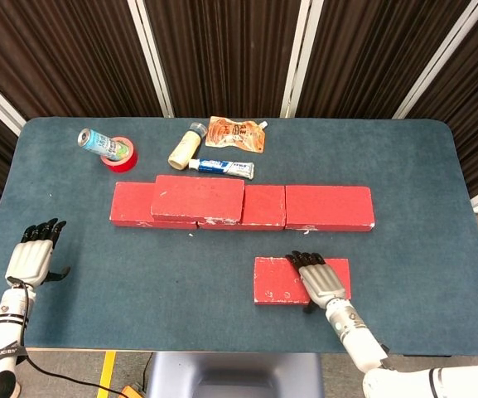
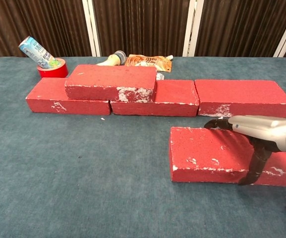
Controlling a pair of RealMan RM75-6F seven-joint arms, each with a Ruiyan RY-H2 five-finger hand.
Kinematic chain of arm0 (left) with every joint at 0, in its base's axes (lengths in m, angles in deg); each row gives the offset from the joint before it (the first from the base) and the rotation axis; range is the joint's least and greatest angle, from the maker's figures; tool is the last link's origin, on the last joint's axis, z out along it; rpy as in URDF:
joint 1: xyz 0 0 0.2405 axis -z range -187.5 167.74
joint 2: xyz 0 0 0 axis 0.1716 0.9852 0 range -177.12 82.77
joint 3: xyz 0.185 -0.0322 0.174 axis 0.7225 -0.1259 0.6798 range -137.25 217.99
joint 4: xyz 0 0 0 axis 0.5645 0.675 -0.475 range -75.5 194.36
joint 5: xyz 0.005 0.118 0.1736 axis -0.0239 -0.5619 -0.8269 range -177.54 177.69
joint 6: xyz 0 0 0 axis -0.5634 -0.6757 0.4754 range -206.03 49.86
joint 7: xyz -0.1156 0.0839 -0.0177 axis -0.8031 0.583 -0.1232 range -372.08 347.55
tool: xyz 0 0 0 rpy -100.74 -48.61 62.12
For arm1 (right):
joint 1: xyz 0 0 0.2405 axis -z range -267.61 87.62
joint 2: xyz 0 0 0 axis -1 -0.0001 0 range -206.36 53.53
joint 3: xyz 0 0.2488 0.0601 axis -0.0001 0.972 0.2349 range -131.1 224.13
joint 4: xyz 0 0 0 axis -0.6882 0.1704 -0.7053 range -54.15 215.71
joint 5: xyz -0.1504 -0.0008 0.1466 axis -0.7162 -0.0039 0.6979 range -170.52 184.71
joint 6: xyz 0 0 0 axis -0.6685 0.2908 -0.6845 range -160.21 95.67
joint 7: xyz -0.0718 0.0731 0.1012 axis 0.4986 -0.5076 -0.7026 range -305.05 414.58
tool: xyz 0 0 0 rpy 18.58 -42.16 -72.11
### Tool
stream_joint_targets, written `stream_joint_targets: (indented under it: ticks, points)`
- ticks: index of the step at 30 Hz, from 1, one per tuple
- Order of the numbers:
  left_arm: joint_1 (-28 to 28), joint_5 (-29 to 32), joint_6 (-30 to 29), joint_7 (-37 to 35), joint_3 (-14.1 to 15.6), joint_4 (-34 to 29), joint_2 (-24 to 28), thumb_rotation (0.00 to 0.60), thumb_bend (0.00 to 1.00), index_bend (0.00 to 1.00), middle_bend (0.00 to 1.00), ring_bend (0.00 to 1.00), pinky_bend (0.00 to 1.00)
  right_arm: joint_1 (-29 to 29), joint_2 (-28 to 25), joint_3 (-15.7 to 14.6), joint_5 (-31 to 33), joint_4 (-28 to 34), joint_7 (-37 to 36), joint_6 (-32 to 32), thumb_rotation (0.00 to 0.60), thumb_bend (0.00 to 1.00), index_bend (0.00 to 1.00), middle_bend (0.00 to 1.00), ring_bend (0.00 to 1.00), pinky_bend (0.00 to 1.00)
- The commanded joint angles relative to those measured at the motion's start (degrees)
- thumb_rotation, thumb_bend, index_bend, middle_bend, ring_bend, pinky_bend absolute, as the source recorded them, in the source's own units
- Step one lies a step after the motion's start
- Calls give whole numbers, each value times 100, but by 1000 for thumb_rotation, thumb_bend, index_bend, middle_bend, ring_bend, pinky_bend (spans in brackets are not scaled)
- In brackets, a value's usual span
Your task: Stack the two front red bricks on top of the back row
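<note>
Fingers (image 1: pixel 305 262) of the right hand (image 1: pixel 320 280) are lying flat and stretched across the top of the front red brick (image 1: pixel 282 281), while the thumb (image 2: pixel 251 171) is reaching down over the brick's near face in the chest view; the hand is clasping the brick's right portion, and the brick is sitting flat on the blue table (image 1: pixel 181 282). Just beyond the fingertips, the back row (image 1: pixel 330 207) of red bricks is running side to side, its right-hand brick lying straight ahead of the hand and apart from the front brick. Farther left along that row, a stacked brick (image 1: pixel 198 199) is already resting on top, bridging two lower bricks. Behind the row, well away from the hand, a toothpaste tube (image 1: pixel 221 167), a cream bottle (image 1: pixel 185 146) and an orange pouch (image 1: pixel 237 133) are lying near the table's far edge, with a can (image 1: pixel 97 143) leaning on a red tape roll (image 1: pixel 121 156) off to the far left. The left hand (image 1: pixel 33 254) is hovering at the table's left edge, fingers extended and slightly apart, holding nothing.
</note>
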Motion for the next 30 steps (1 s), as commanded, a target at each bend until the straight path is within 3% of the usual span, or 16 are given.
stream_joint_targets:
  ticks: [1, 8, 16, 23, 30]
  points:
    - [-10, 15, 11, 10, 6, 0, -6, 600, 265, 0, 0, 0, 35, -15, 15, -22, 5, -12, -18, -2, 600, 0, 39, 168, 144, 0]
    - [0, 57, 78, 10, -14, 77, -51, 600, 265, 0, 0, 0, 35, -39, -1, -50, -68, -28, -127, -1, 600, 16, 43, 186, 293, 14]
    - [-25, 73, 63, 34, -20, 60, -48, 600, 263, 0, 0, 0, 36, 38, 1, -62, -439, -40, -348, -113, 600, 48, 68, 219, 385, 215]
    - [-48, 127, 92, 24, -28, 86, -32, 600, 265, 0, 0, 0, 35, 153, -171, 16, -828, 102, -616, -293, 600, 48, 80, 240, 386, 220]
    - [-63, 143, 115, 31, -19, 57, -20, 600, 264, 0, 0, 0, 36, 153, -769, 394, -810, 458, -798, -479, 600, 48, 81, 264, 369, 149]
